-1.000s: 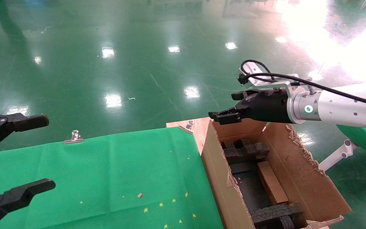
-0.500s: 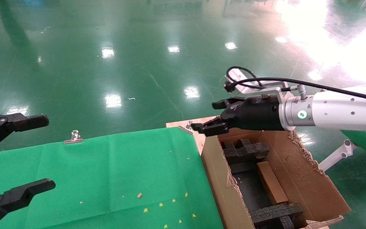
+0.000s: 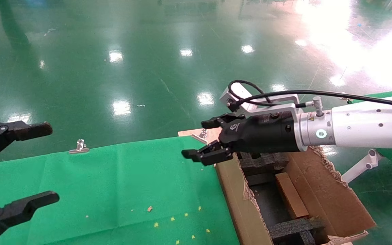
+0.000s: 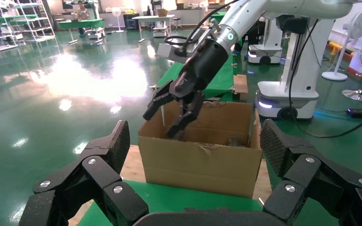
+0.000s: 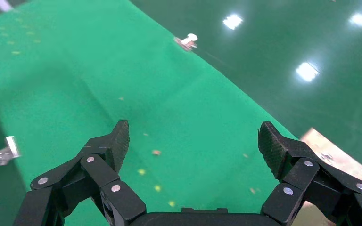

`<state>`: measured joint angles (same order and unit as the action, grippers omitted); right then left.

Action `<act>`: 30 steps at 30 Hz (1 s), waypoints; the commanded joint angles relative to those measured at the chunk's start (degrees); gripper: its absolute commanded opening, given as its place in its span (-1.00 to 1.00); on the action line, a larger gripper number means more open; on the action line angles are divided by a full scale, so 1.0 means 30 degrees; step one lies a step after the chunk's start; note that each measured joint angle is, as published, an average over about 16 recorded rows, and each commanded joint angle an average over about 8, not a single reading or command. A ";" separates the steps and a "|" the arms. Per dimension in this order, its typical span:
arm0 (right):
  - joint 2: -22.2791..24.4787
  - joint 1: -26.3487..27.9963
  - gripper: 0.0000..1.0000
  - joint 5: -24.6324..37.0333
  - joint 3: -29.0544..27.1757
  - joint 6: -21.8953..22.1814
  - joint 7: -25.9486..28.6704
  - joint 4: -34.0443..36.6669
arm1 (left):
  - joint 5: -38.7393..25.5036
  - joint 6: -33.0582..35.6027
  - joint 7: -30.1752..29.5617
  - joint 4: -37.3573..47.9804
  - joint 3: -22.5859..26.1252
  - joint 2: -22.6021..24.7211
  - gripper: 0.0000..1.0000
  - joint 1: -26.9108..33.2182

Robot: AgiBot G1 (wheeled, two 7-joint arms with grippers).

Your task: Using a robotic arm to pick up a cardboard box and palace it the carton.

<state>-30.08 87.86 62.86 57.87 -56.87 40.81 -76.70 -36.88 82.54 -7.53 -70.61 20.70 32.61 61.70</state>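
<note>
The small brown cardboard box (image 3: pixel 291 195) lies inside the carton (image 3: pixel 231 194), along its right side between black foam inserts (image 3: pixel 294 227). My right gripper (image 3: pixel 197 139), on the white arm with the green ring light (image 3: pixel 321 133), is open and empty. It hangs above the carton's far left corner and the edge of the green cloth. In the right wrist view my right gripper (image 5: pixel 195 139) has only green cloth (image 5: pixel 169 94) between its fingers. In the left wrist view the carton (image 4: pixel 200 155) hides the box, and the right gripper (image 4: pixel 169 113) shows above it. My left gripper (image 3: pixel 48 162) is open and idle at the left.
A green cloth (image 3: pixel 114 180) covers the table left of the carton, held by metal clips (image 3: pixel 79 147) at its far edge. Small scraps (image 3: pixel 150 208) lie on it. A bare wooden corner (image 3: pixel 213 139) shows behind the carton. Glossy green floor lies beyond.
My right gripper has moved left, from above the carton's far end to over the cloth's edge. The box and the left gripper have not moved.
</note>
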 commanded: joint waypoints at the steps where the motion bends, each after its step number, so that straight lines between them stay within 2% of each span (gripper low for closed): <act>1: -0.0096 -0.0510 1.00 -0.0407 -0.0811 -0.0559 -0.0583 0.0061 | 0.0000 0.0000 0.0000 0.0000 0.0000 0.0000 1.00 0.0000; 30: -0.1498 -0.7966 1.00 -0.6362 -1.2678 -0.8732 -0.9106 0.0946 | 0.0001 0.0000 0.0000 0.0000 0.0001 0.0000 1.00 0.0000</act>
<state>-34.50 64.32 44.05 20.38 -82.68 13.94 -73.91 -36.88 82.53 -7.52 -70.61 20.70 32.61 61.70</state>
